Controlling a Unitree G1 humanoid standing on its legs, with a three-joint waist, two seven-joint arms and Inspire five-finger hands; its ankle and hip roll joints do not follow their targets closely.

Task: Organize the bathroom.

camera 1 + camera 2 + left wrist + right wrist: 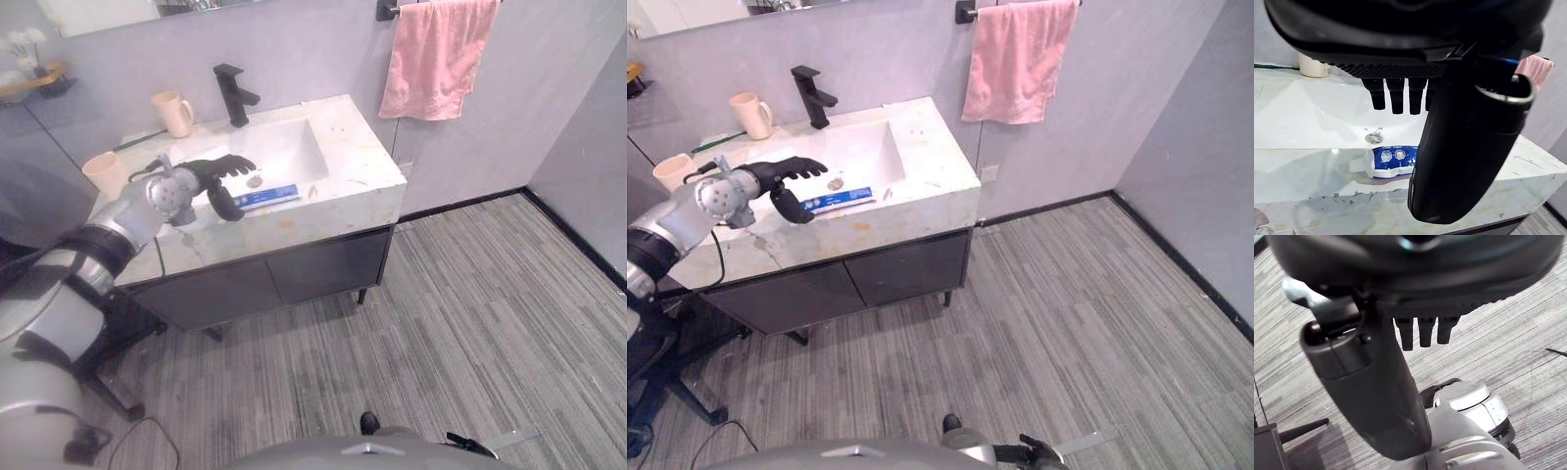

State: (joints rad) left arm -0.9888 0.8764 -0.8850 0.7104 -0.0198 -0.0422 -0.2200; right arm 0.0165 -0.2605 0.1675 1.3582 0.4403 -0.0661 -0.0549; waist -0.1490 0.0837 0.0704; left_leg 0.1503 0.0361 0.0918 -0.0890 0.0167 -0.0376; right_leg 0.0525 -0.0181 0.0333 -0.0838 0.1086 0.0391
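The left robot hand [217, 179] hovers over the front rim of the sink [279, 147] with its fingers straight and spread and its thumb hanging down, holding nothing, which reads as a reach readied for the toothpaste tube [266, 197] lying flat just under and beyond the thumb. The tube is a soft, flattened blue-and-white shape, resting lengthwise on the narrow front strip of the bench [343, 201], between the basin and the edge, so a pinch from above looks the likely approach. The bench top is glossy pale marble with faint veins; the basin is smooth white with a small metal drain [255, 181] just past the fingertips. Farther beyond the hand stand a matte black faucet [233, 94] and a cream mug [174, 113]; a second cup [106, 173] sits near the wrist. A pink towel [438, 57] hangs on the wall, well apart. The right robot hand [1420, 330] hangs over striped floor, fingers relaxed and empty.
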